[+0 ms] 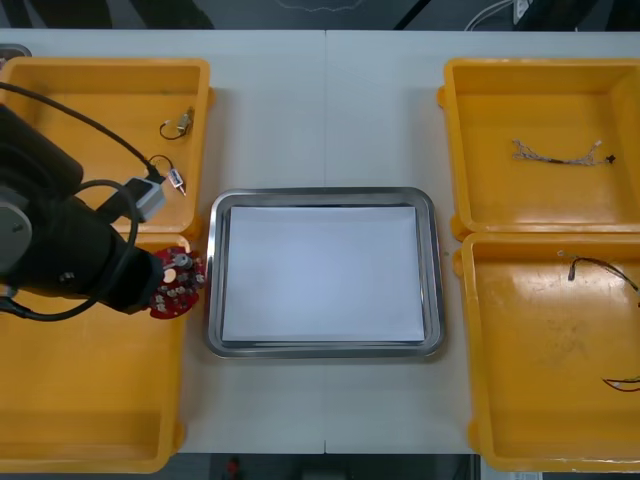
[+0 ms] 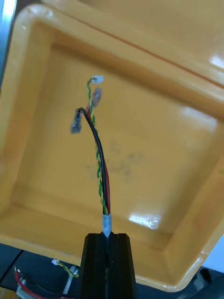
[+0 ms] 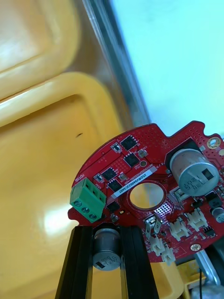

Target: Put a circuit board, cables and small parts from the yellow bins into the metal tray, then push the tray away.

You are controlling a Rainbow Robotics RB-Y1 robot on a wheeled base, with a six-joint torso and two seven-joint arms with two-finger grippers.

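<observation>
My left gripper is shut on a round red circuit board, held above the right rim of the near left yellow bin, just left of the metal tray. In the left wrist view the fingers clamp a grey capacitor at the edge of the circuit board; the tray rim lies beyond. My right gripper is shut on a cable bundle of green-yellow twisted, black and red wires, held over a yellow bin.
The tray is white inside. The far left bin holds small metal parts. A pale cable lies in the far right bin. A black cable and red-yellow wire ends show in the near right bin.
</observation>
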